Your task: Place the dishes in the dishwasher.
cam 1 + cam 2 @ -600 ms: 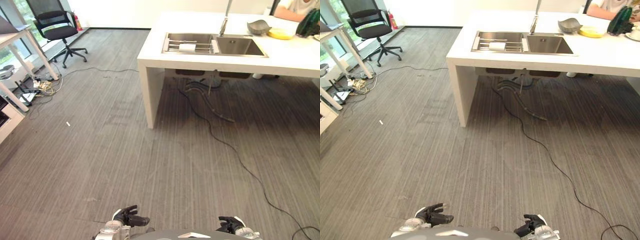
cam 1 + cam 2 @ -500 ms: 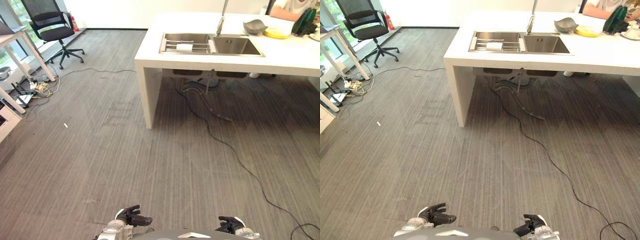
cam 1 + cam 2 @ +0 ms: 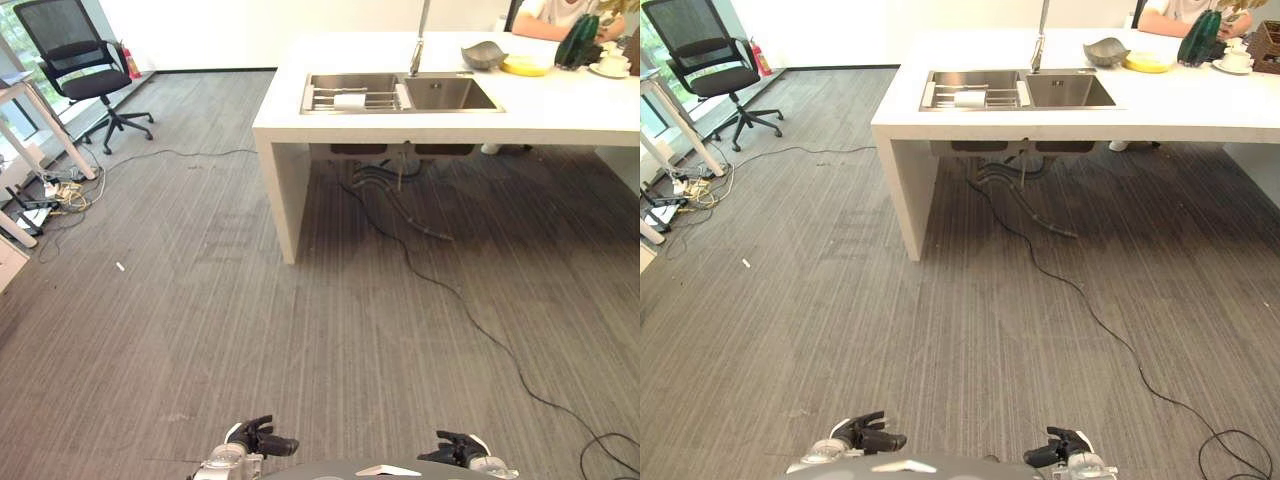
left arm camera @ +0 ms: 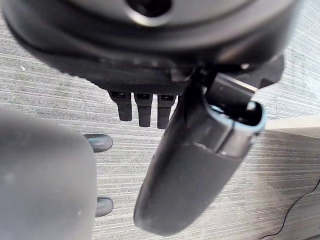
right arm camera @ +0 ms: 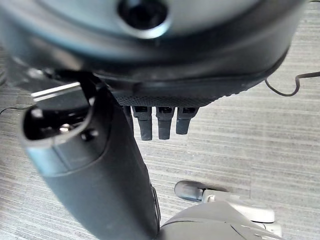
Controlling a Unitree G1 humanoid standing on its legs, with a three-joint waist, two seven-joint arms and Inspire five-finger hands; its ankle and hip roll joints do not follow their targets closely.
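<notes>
The dishes, a grey bowl (image 3: 483,55) and a yellow dish (image 3: 527,66), sit on the white counter (image 3: 560,105) beyond the steel double sink (image 3: 400,92). The view has shifted; the counter now sits nearer centre, suggesting approach. Left hand (image 3: 262,441) and right hand (image 3: 455,450) hang low, fingers relaxed, empty. No legible writing.

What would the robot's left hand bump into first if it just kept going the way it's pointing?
Probably nothing soon. The left hand hangs low, holding nothing, fingers pointing across toward the right hand. That hand would likely come first, with bare carpet below, though depth is hard to judge.
</notes>
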